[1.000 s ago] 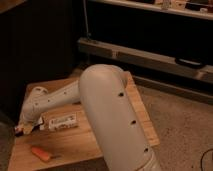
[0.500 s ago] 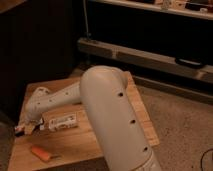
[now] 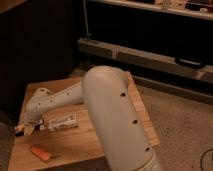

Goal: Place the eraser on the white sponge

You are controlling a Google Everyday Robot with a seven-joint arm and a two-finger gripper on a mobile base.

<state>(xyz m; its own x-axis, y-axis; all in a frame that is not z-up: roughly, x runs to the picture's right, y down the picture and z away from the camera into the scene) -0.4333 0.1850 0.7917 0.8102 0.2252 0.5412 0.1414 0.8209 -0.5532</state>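
End effector (image 3: 23, 129) at table's (image 3: 75, 146) left edge; eraser's axis indiscernible

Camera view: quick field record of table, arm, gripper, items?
table: wooden, left of frame
arm: white, reaches across table toward left
pack: white, labelled, lying flat
stick: orange, near front edge, apart from pack
gripper: low at table's left edge, by pack's left end
eraser, sponge: cannot be made out
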